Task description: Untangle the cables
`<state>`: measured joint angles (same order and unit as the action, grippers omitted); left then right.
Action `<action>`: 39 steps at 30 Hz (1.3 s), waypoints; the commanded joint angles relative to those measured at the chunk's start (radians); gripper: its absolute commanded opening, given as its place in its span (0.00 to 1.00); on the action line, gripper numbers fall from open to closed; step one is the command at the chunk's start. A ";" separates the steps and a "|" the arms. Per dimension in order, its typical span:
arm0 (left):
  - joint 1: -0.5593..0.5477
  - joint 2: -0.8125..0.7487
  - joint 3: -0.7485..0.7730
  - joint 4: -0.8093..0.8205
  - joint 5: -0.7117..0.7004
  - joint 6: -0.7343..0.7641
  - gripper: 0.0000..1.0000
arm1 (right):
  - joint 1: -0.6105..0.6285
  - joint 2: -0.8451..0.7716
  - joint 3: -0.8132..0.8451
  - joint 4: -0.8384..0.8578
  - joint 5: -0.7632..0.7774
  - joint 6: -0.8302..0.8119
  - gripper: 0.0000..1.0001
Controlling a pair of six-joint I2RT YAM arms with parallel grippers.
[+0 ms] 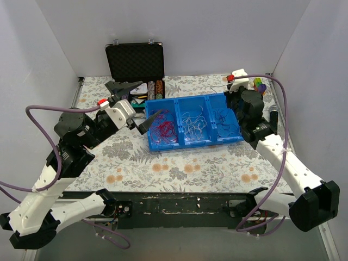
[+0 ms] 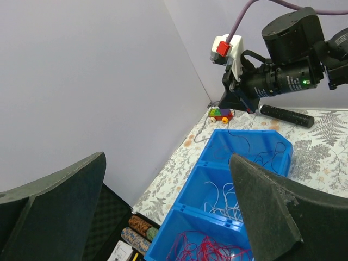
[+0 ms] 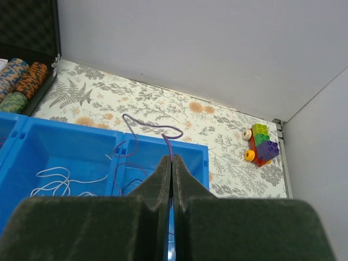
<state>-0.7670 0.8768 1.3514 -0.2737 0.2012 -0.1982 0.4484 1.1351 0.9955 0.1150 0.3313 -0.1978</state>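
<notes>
A blue three-compartment bin (image 1: 190, 145) holds the thin cables: red (image 1: 165, 129) in the left compartment, white (image 1: 193, 124) in the middle, purple (image 1: 224, 119) in the right. My right gripper (image 1: 235, 102) is over the right compartment. In the right wrist view it (image 3: 170, 160) is shut on one purple cable (image 3: 152, 126), which loops up past the bin's far rim. My left gripper (image 1: 145, 100) hangs wide open and empty at the bin's left end. In the left wrist view it (image 2: 167, 157) looks over the red (image 2: 209, 247) and white (image 2: 223, 204) cables.
An open black case (image 1: 135, 61) with patterned rolls (image 1: 154, 87) stands behind the bin's left end. A toy brick car (image 1: 259, 84) sits at the back right corner, and a black cylinder (image 1: 273, 111) lies to the bin's right. White walls enclose the table on three sides.
</notes>
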 commanded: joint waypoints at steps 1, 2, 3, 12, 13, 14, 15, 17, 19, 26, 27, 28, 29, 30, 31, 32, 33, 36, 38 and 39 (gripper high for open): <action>0.011 -0.036 -0.006 -0.032 0.009 0.011 0.98 | -0.019 0.017 -0.026 0.172 0.020 -0.045 0.01; 0.014 -0.039 -0.009 -0.035 0.010 0.010 0.98 | -0.023 0.017 -0.037 0.187 0.017 -0.051 0.01; 0.015 -0.039 -0.014 -0.033 0.012 0.006 0.98 | -0.030 0.014 -0.050 0.193 0.017 -0.055 0.01; 0.032 -0.048 -0.034 -0.035 0.037 0.005 0.98 | -0.056 -0.017 -0.222 0.192 -0.006 0.055 0.01; 0.035 -0.047 -0.032 -0.039 0.035 -0.001 0.98 | -0.057 -0.024 -0.242 0.186 -0.008 0.069 0.01; 0.038 -0.042 -0.028 -0.044 0.033 -0.007 0.98 | -0.056 -0.032 -0.264 0.175 -0.006 0.084 0.01; 0.038 -0.039 -0.025 -0.047 0.027 -0.023 0.98 | -0.056 -0.040 -0.280 0.166 -0.002 0.096 0.01; 0.041 -0.033 -0.021 -0.047 0.024 -0.055 0.98 | -0.056 -0.046 -0.310 0.134 0.023 0.127 0.01; 0.041 -0.025 -0.023 -0.056 0.044 -0.052 0.98 | -0.056 -0.040 -0.320 0.101 0.041 0.144 0.01; 0.040 0.100 0.049 -0.090 -0.141 -0.200 0.98 | -0.066 0.116 -0.166 -0.010 -0.012 0.182 0.10; 0.041 0.108 0.045 -0.084 -0.170 -0.222 0.98 | -0.070 0.153 -0.105 -0.068 -0.024 0.192 0.22; 0.041 0.108 0.034 -0.078 -0.187 -0.239 0.98 | -0.073 0.181 -0.057 -0.113 -0.047 0.231 0.39; 0.040 0.108 0.016 -0.073 -0.221 -0.256 0.98 | -0.073 0.205 -0.007 -0.185 -0.063 0.254 0.47; 0.041 0.102 0.002 -0.071 -0.233 -0.270 0.98 | -0.073 0.218 0.032 -0.236 -0.078 0.286 0.54; 0.041 0.099 -0.015 -0.073 -0.244 -0.279 0.98 | -0.073 0.218 0.044 -0.256 -0.083 0.300 0.59; 0.041 0.100 -0.027 -0.079 -0.252 -0.282 0.98 | -0.073 0.206 0.045 -0.270 -0.084 0.320 0.63; 0.043 0.105 -0.032 -0.088 -0.266 -0.293 0.98 | -0.073 0.186 0.034 -0.275 -0.092 0.328 0.69; 0.044 0.139 -0.022 -0.136 -0.307 -0.323 0.98 | -0.071 0.088 -0.017 -0.276 -0.124 0.359 0.83; 0.061 0.175 0.006 -0.159 -0.301 -0.346 0.98 | -0.071 0.016 -0.052 -0.275 -0.179 0.382 0.85; 0.080 0.198 0.030 -0.168 -0.293 -0.363 0.98 | -0.071 -0.015 -0.061 -0.279 -0.207 0.402 0.85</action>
<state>-0.7231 1.0191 1.3235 -0.3824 -0.0502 -0.4862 0.3798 1.2560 0.9649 -0.1318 0.2260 0.1181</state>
